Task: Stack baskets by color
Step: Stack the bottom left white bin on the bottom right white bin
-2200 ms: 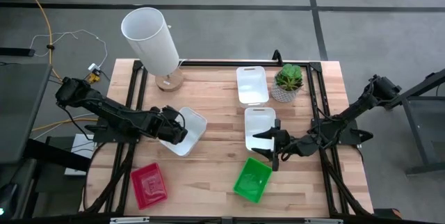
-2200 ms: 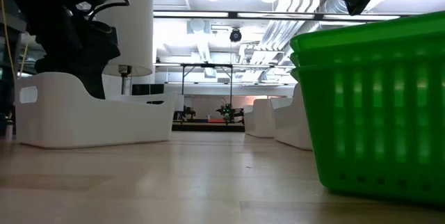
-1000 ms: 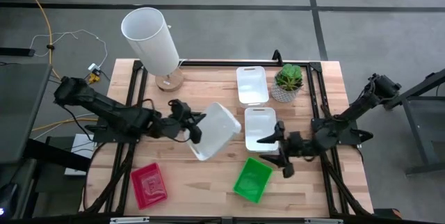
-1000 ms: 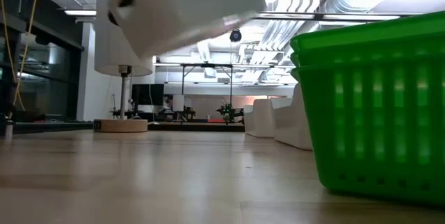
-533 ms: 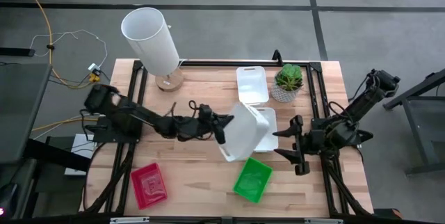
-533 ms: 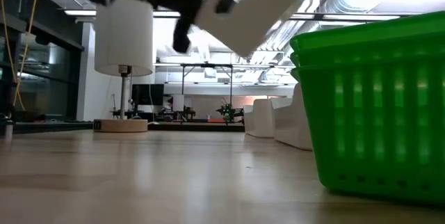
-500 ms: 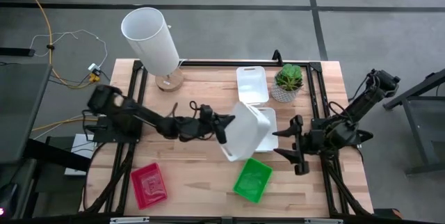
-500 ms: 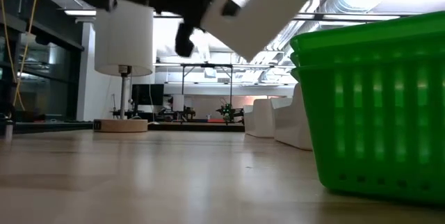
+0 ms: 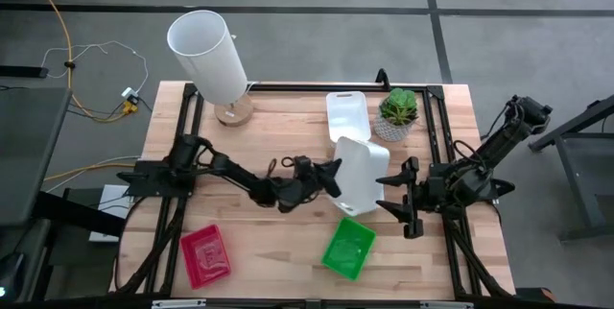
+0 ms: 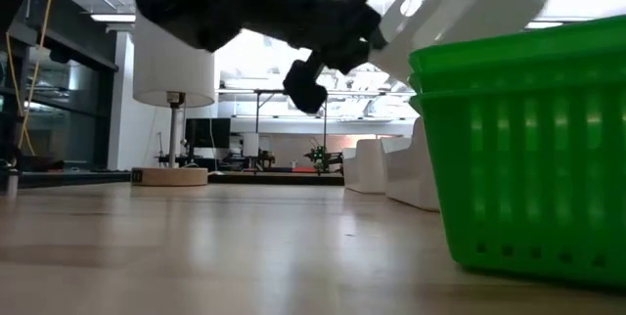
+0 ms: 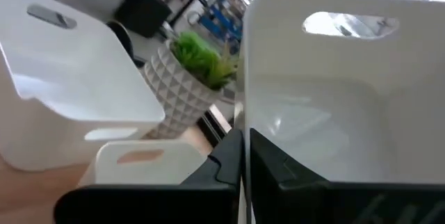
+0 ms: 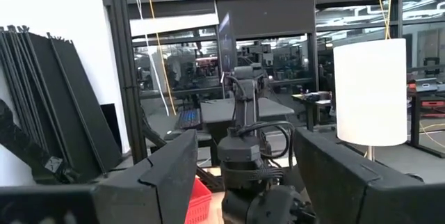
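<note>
My left gripper [image 9: 326, 177] reaches in from the table's left and is shut on a white basket [image 9: 361, 175], held tilted in the air at mid-table. Below it a second white basket [image 11: 139, 156] rests on the table, mostly hidden in the high view. A third white basket [image 9: 347, 115] stands farther back. Stacked green baskets [image 9: 347, 249] sit near the front edge, and a red basket [image 9: 205, 255] lies at the front left. My right gripper [image 9: 401, 203] hovers open to the right of the held basket, touching nothing. My left gripper pinches the held basket's long side wall at its rim [image 11: 242, 140], one finger inside the basket and one outside. The fingers come in level from the table's left. The basket is lifted clear and tipped, its handle cutout [image 11: 348, 24] on an end wall.
A potted green plant [image 9: 398, 109] stands at the back right beside the far white basket. A tall white cylinder [image 9: 206, 55] on a wooden foot stands at the back left. Bare wood lies between the red and green baskets.
My left gripper has carried the white basket toward the table's right edge and upward, rolling so the basket tips more on edge; it now hangs over the white basket at mid-table. My right gripper has drawn back toward the right edge and risen a little, still open.
</note>
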Controlling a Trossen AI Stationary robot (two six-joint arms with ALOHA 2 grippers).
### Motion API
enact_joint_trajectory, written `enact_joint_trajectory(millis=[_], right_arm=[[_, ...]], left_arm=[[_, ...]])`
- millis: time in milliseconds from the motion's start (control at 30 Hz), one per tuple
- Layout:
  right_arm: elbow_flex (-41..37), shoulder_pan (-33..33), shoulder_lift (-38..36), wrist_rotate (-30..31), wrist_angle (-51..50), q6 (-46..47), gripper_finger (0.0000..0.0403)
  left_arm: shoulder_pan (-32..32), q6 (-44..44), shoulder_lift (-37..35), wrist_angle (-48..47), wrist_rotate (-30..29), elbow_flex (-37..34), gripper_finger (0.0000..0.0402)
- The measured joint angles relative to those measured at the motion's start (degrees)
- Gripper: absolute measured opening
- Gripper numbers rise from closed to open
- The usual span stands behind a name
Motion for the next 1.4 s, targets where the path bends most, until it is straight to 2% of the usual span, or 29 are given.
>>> enact_joint_trajectory(millis=[133,300,400,733,867,1067,1400], right_arm=[[0.0,0.0,0.02,0.18,-0.37,0.29,0.0226],[0.0,0.0,0.01,0.42,-1.24,0.95,0.0226],[0.0,0.0,0.02,1.37,-2.2,0.96,0.0226],[0.0,0.0,0.02,1.49,-2.45,0.96,0.0226],[0.0,0.0,0.02,1.49,-2.43,0.96,0.0226],[0.0,-0.09,0.02,1.49,-2.43,0.97,0.0226],[0.0,-0.11,0.02,1.49,-3.22,2.1,0.0226]], left_arm=[[-0.45,-0.04,1.84,-4.75,-4.45,4.33,0.0],[-1.35,-6.28,1.91,-15.59,-11.77,4.88,0.0],[-1.91,-9.81,1.93,-18.14,-14.48,4.87,0.0],[-2.13,-6.27,1.91,-18.27,-12.55,4.87,0.0002],[-1.85,-8.07,1.91,-18.21,-11.91,4.87,0.0014],[-0.19,-7.2,1.91,-19.05,-6.98,4.87,0.0045],[0.54,-4.43,1.91,-19.49,-5.84,4.87,0.0121]])
